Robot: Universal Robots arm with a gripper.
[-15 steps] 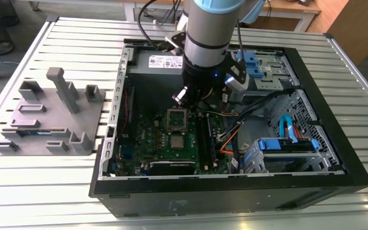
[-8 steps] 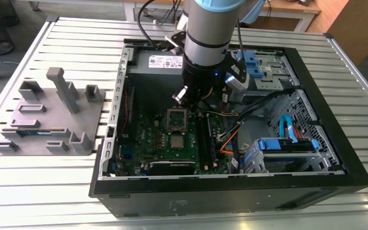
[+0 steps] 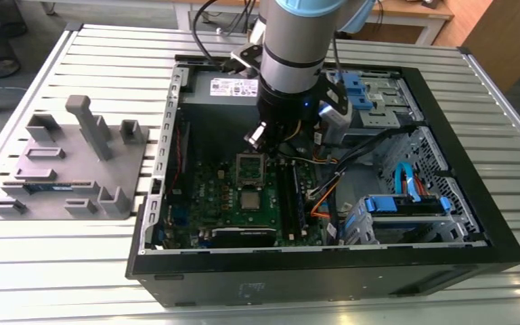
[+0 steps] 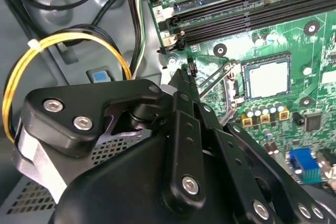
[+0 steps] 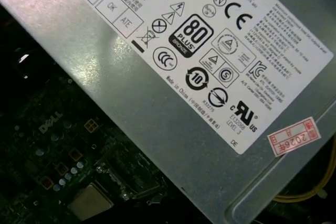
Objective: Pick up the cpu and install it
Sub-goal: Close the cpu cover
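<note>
The cpu is a silvery square chip lying flat in its socket on the green motherboard inside the open computer case. In the second wrist view the cpu sits inside a dark rim, with the metal socket frame swung up beside it and a wire lever raised. In the first wrist view the cpu shows beside the frame. My gripper hangs above the raised frame, apart from the cpu. Its black fingers meet at the tip, shut with nothing between them.
A grey power supply lies just behind the arm, close to the first wrist camera. Memory slots, yellow cables and blue drive cages crowd the case. A grey fixture holding a memory stick stands on the exterior view's left.
</note>
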